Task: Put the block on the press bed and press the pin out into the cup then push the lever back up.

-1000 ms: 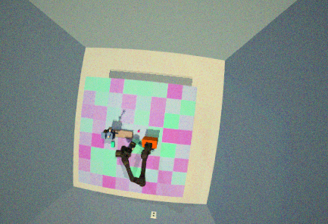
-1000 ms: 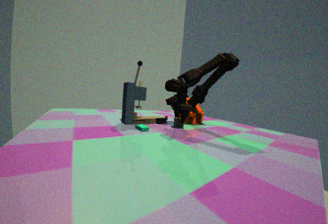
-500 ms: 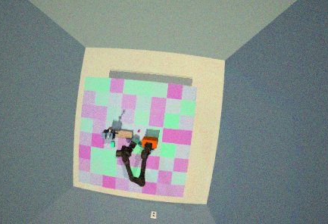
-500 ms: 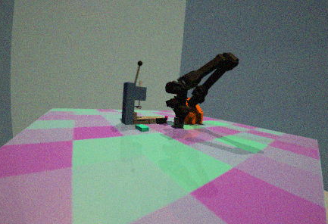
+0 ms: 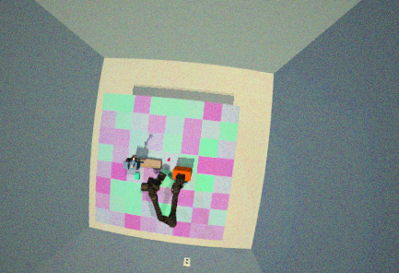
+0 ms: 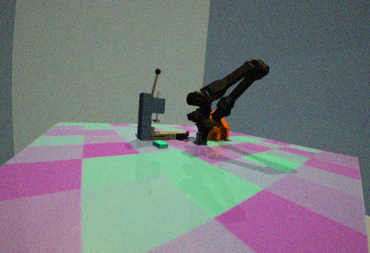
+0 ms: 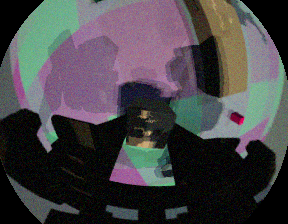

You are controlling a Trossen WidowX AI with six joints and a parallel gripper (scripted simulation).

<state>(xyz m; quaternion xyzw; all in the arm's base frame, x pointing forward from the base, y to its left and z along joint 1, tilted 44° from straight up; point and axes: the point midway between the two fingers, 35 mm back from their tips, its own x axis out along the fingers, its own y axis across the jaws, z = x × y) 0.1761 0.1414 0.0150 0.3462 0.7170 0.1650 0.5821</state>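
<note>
"Top: where's the end effector (image 5: 161, 177) (image 6: 201, 132) (image 7: 147, 119)?"
"Near the press bed (image 5: 152, 163) (image 6: 169, 132) (image 7: 234, 62); it hides the block (image 6: 201, 140) (image 7: 151, 119)"
"Exterior?"
"Block low at the table (image 6: 111, 205) (image 5: 166, 111) (image 7: 130, 25), beside the bed's end"
"Wrist?"
"Fingers half closed, gripping its sides; probably stiff, fairly light. Lift before crossing that edge"

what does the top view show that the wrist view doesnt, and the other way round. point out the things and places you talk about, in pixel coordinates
Only the top view: the orange base (image 5: 188, 171) and the wall outlet (image 5: 186, 262). Only the wrist view: the dark block (image 7: 151, 116) clearly between the gripper's fingers. Both: the tan press base (image 5: 152, 163) (image 7: 234, 55) and the small red piece (image 5: 169, 160) (image 7: 237, 118).
</note>
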